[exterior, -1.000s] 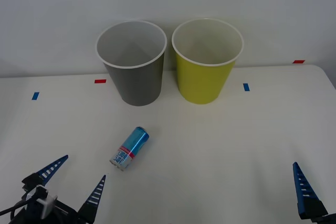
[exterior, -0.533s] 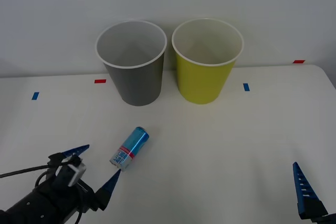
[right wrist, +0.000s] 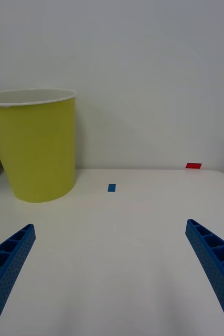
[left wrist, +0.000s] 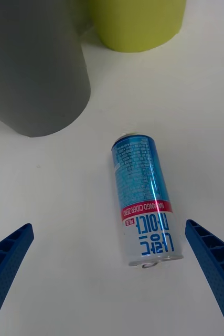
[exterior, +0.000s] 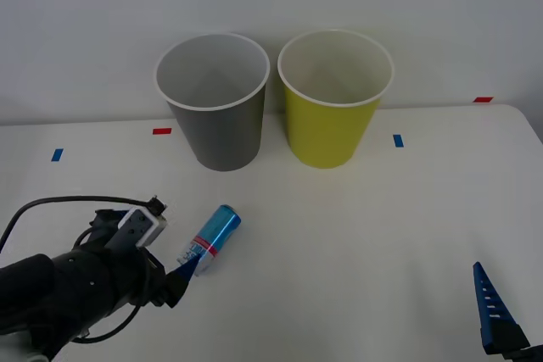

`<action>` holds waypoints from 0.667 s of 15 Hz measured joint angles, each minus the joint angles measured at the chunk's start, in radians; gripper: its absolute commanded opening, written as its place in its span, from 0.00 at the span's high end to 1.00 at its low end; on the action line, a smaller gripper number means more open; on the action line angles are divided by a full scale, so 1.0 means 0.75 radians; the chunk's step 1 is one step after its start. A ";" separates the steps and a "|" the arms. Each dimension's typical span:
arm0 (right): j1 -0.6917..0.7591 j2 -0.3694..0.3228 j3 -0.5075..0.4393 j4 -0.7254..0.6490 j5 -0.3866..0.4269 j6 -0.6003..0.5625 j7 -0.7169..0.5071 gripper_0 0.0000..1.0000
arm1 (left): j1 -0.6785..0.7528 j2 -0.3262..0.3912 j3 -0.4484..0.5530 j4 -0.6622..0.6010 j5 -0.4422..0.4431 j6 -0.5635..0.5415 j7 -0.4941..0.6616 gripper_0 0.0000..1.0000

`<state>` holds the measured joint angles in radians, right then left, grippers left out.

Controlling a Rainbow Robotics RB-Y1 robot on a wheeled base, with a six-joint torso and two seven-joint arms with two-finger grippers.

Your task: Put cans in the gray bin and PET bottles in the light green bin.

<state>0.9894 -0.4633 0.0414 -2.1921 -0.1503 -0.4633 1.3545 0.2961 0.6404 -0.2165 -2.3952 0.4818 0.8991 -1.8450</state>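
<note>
Now the can (left wrist: 142, 199) lies beyond and below the left tool's (left wrist: 112, 278) wide-open, empty fingers

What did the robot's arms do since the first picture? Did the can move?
The left end effector moved forward and to the right across the table, toward the blue can. Its open fingers are still above and short of the can, without gripping it. The can lies on its side in the same spot. The gray bin, the green bin and the right end effector, open at the table's near right, did not move.
</note>
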 measured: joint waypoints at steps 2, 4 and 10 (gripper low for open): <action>0.000 0.000 0.000 0.000 0.000 0.000 0.000 0.00 | -0.098 -0.061 0.002 -0.004 -0.012 0.185 0.016 0.00; 0.000 0.000 0.000 0.000 0.000 0.000 0.000 0.00 | -0.189 -0.138 0.002 -0.009 -0.030 0.351 0.040 0.00; 0.000 0.000 0.000 0.000 0.000 0.000 0.000 0.00 | -0.375 -0.221 -0.191 -0.008 -0.339 0.602 0.289 0.00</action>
<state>0.9894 -0.4633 0.0414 -2.1921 -0.1503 -0.4633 1.3545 0.0152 0.4744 -0.3601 -2.4013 0.2276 1.3506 -1.6284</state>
